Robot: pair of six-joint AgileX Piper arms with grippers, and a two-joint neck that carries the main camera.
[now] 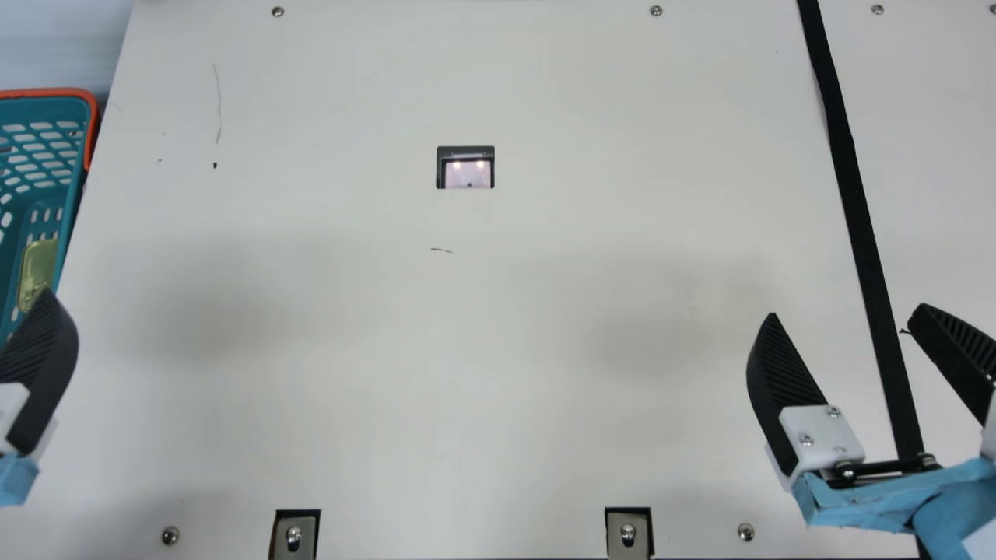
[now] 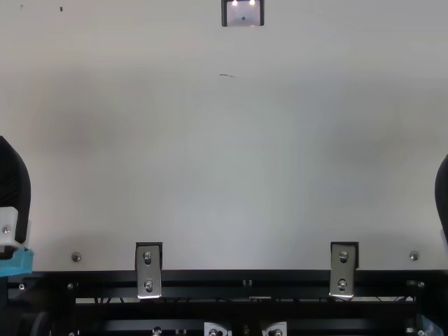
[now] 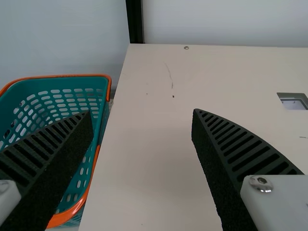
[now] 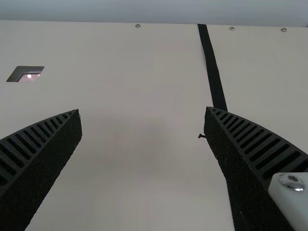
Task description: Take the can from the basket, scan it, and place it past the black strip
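One side of the basket (image 1: 47, 93) runs out of my main view; inside lies the can (image 1: 36, 268), just a gold part of it showing, its near corner overlapped by my left gripper (image 1: 37, 362). Those jaws stand wide apart, released. Next comes the scanner (image 1: 469, 173). Farther right, my right gripper (image 1: 845, 311) hides some of the black strip (image 1: 852, 187), its jaws spread wide too, grasping nothing.

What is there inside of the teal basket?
In the basket, a yellow-gold item, probably the can, lies on the side nearest the table. A finger of the left gripper hides part, and the main view cuts the basket off; other contents I cannot tell.
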